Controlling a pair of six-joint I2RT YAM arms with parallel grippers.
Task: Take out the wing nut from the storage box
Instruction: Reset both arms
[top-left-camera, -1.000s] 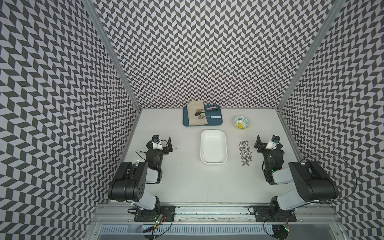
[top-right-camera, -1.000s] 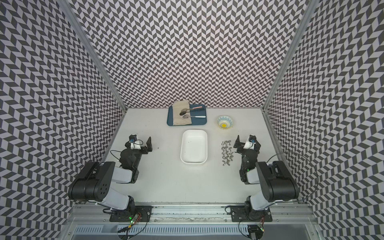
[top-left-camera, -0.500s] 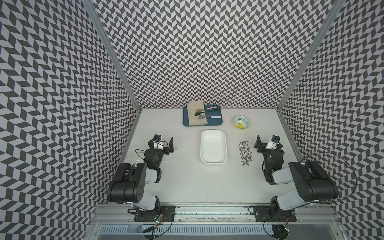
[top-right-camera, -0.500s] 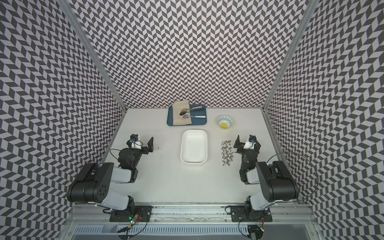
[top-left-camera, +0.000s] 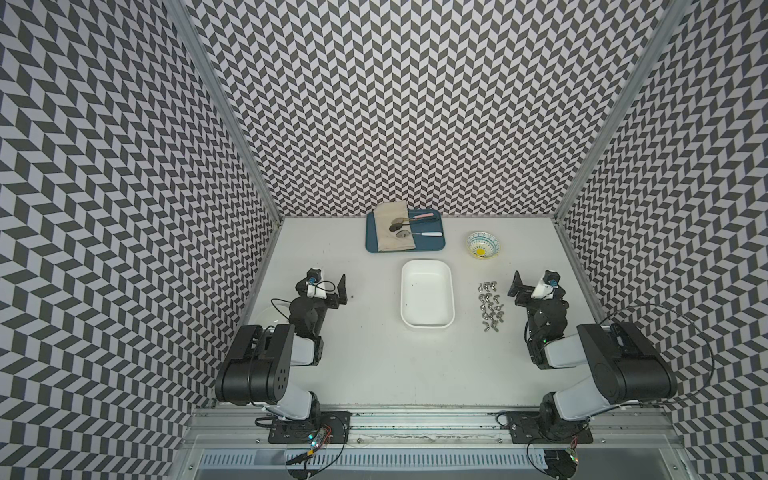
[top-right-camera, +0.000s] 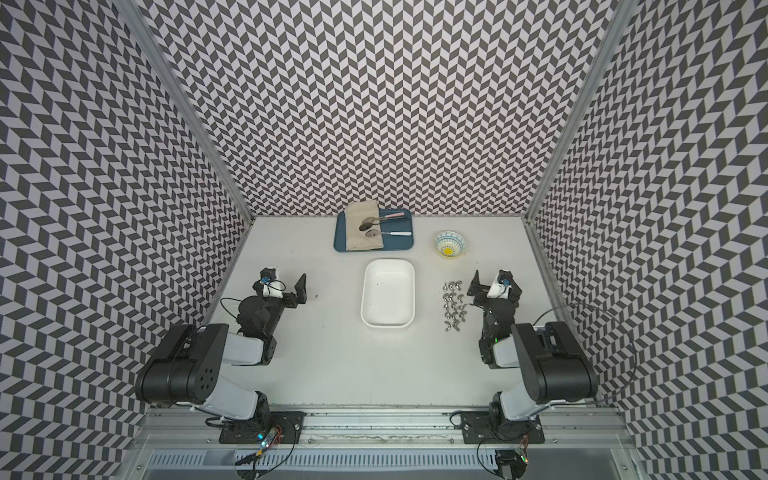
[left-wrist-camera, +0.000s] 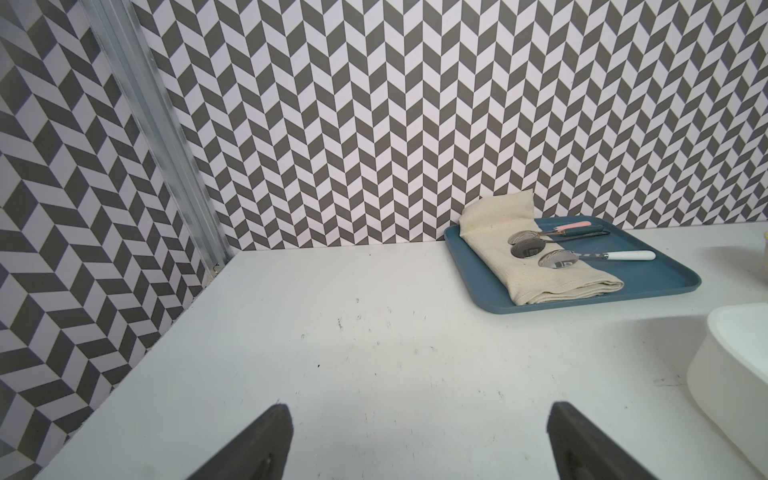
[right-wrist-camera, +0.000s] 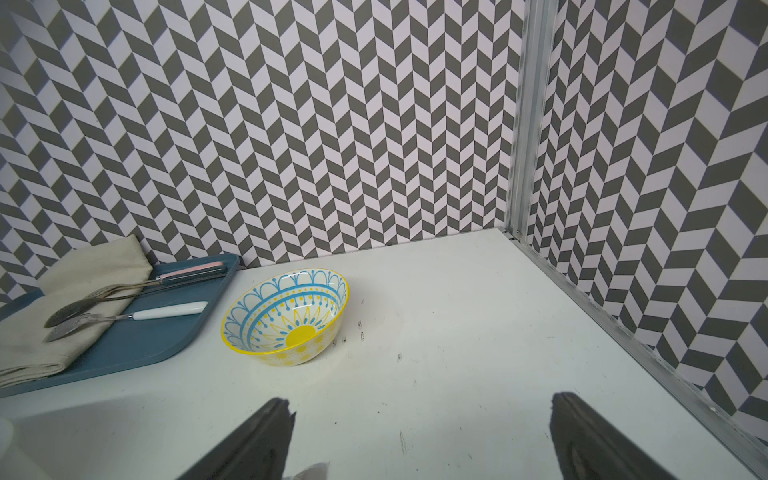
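The storage box (top-left-camera: 426, 299) (top-right-camera: 388, 293) is a shallow white tub in the middle of the table; its inside shows only small dark specks. Several silver wing nuts (top-left-camera: 490, 307) (top-right-camera: 455, 305) lie loose on the table just right of it. My left gripper (top-left-camera: 323, 286) (top-right-camera: 279, 286) (left-wrist-camera: 419, 411) is held above the table, left of the box, open and empty; the box wall (left-wrist-camera: 731, 365) shows in the left wrist view. Right of the wing nuts, my right gripper (top-left-camera: 538, 286) (top-right-camera: 494, 286) (right-wrist-camera: 419, 405) stands open and empty too.
A dark-blue tray (top-left-camera: 432, 245) (left-wrist-camera: 623, 291) with a folded cloth and spoons sits against the back wall. A small patterned bowl (top-left-camera: 483, 245) (right-wrist-camera: 286, 318) stands to its right. Patterned walls enclose the table on three sides.
The left arm has shifted slightly, its gripper edging a little to the right. The right arm, box and wing nuts have not moved.
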